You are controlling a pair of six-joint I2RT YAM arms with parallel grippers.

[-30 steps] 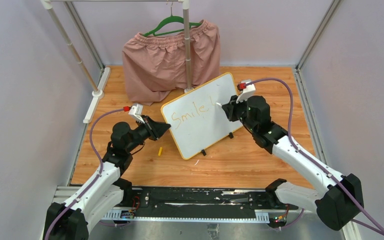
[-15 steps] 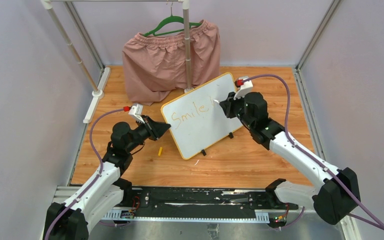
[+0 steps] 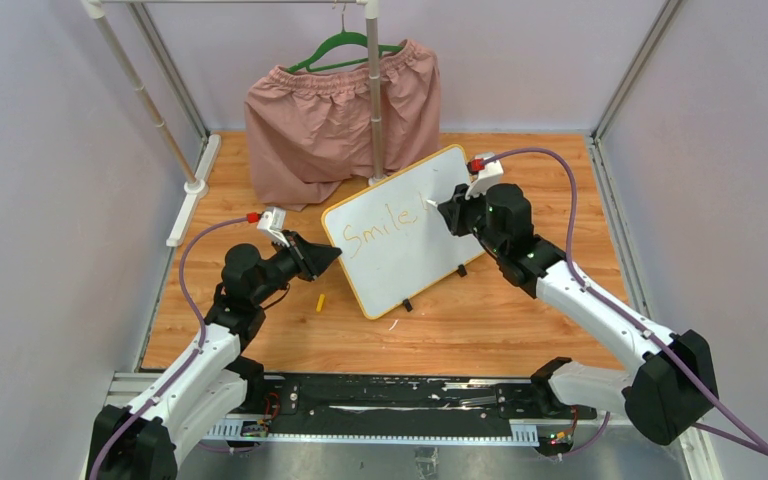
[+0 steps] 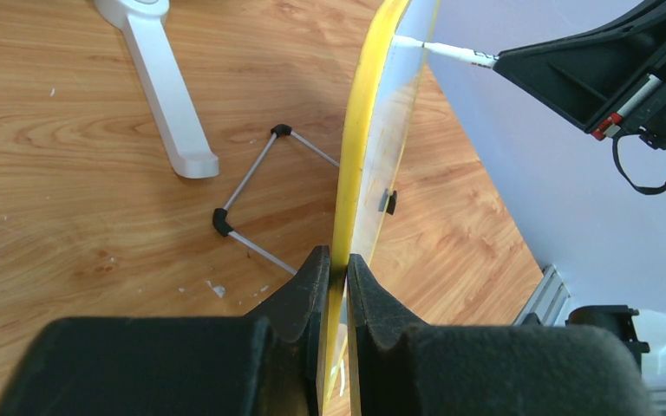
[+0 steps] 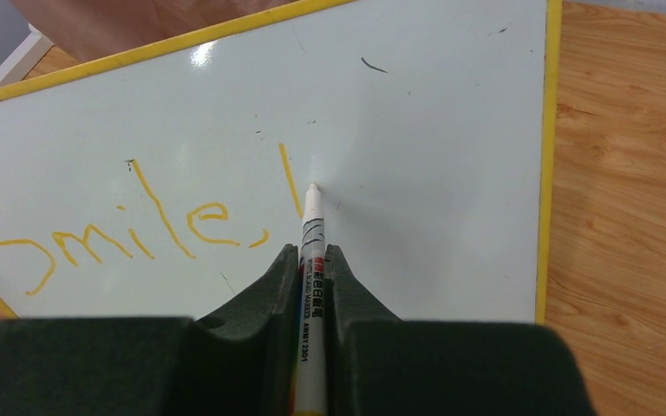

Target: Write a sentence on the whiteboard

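The whiteboard (image 3: 400, 235), white with a yellow frame, stands tilted on the wooden floor. My left gripper (image 3: 332, 256) is shut on its left edge; in the left wrist view the fingertips (image 4: 316, 270) pinch the yellow frame (image 4: 362, 156). The sentence (image 5: 95, 234) reads "Smile" in orange, followed by one upright stroke (image 5: 290, 178). My right gripper (image 5: 312, 253) is shut on a white marker (image 5: 313, 227). Its tip rests against the board just right of that stroke. From the side, the marker (image 4: 451, 54) meets the board face.
Pink shorts (image 3: 345, 120) hang on a green hanger from a rack pole (image 3: 373, 90) behind the board. A white rack foot (image 3: 190, 195) lies at the left. A small yellow piece (image 3: 321, 300) lies on the floor near the board's lower left. Metal frame posts surround the floor.
My right arm has shifted slightly left and back, carrying the marker to the right of the upright stroke. The left gripper and the board have held still.
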